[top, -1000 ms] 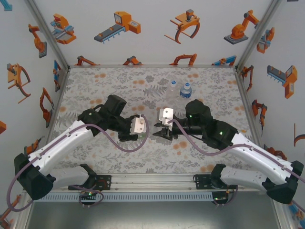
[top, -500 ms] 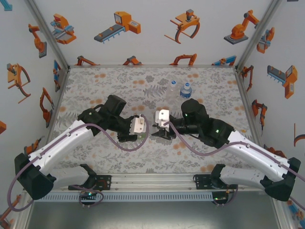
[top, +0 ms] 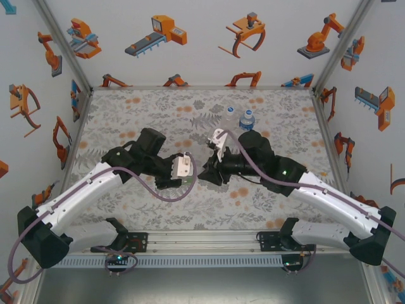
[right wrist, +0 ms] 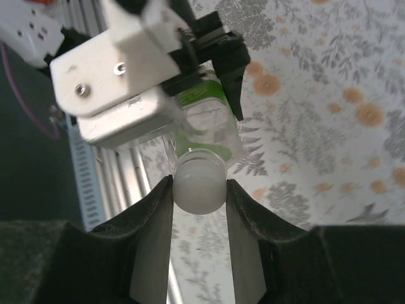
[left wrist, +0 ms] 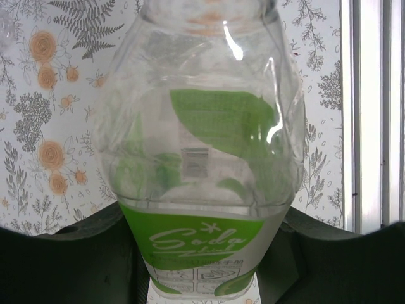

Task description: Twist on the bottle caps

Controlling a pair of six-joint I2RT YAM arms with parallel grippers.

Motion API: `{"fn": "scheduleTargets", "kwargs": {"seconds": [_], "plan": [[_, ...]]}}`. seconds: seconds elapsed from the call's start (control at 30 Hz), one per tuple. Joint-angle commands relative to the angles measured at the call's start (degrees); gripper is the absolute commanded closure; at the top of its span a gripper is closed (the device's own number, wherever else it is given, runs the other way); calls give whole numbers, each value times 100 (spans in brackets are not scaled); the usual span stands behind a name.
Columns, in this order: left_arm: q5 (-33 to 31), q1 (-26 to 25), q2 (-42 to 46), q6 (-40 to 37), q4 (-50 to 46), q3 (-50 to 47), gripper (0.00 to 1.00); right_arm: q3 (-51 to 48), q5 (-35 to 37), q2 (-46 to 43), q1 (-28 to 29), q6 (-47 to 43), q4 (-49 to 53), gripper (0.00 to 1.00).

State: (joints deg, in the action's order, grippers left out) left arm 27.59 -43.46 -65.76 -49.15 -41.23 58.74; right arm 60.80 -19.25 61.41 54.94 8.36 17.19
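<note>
Left gripper [top: 188, 177] clamps the green bottle [left wrist: 199, 126] by its body, mid-counter [top: 126, 120]. Right gripper [top: 207, 172] pinches a white cap [right wrist: 199, 187] at that bottle's neck. A clear bottle [top: 229, 114] and a blue-label bottle [top: 247, 119] stand just beside each other farther back.

Close-up of a clear bottle [left wrist: 199, 145] with a green label, "Soda" in white script across the band, plus a green leaf shape showing through the plastic. The left gripper [left wrist: 202, 256] is clamped on its labelled end, dark fingers [left wrist: 69, 253] on either side. Behind it there's floral-print table cover [left wrist: 44, 95], and a pale metal rail [left wrist: 373, 114] runs down the right edge.
</note>
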Motion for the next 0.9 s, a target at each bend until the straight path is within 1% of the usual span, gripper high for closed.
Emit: {"fn": "scheduleTargets", "kwargs": {"seconds": [0.0, 0.07, 0.13, 0.17, 0.23, 0.33, 0.5, 0.53, 0.57, 0.67, 0.73, 0.8, 0.87], "plan": [[197, -25, 126, 166, 581, 30, 100, -46, 233, 259, -137, 2522, -72, 100], [91, -30, 116, 215, 640, 19, 100, -69, 278, 336, -269, 3442, -10, 100], [-33, -26, 124, 301, 754, -8, 100, -281, 698, 296, -316, 4565, -14, 100], [-82, -28, 118, 336, 819, -31, 100, -373, 798, 293, -338, 5040, -45, 100], [-146, -27, 106, 384, 893, -49, 100, -510, 727, 372, -458, 5868, -143, 100], [-259, -52, 52, 402, 904, -39, 100, -572, 617, 477, -545, 6335, -198, 100], [-404, -78, 38, 420, 911, -38, 100, -958, 883, 295, -563, 6701, -537, 100], [-404, -76, 47, 417, 924, -53, 100, -956, 887, 301, -563, 6678, -550, 97], [-412, -76, 54, 407, 931, -55, 100, -912, 874, 315, -568, 6613, -533, 92], [-387, -82, 54, 393, 937, -79, 100, -566, 783, 406, -567, 6036, -328, 68], [-361, -84, 56, 384, 930, -86, 100, -218, 726, 442, -568, 5396, -55, 54], [-343, -89, 51, 381, 920, -89, 100, 83, 691, 389, -579, 4830, 227, 46], [-329, -91, 47, 384, 925, -83, 100, 291, 859, 259, -572, 4446, 502, 38]]}}
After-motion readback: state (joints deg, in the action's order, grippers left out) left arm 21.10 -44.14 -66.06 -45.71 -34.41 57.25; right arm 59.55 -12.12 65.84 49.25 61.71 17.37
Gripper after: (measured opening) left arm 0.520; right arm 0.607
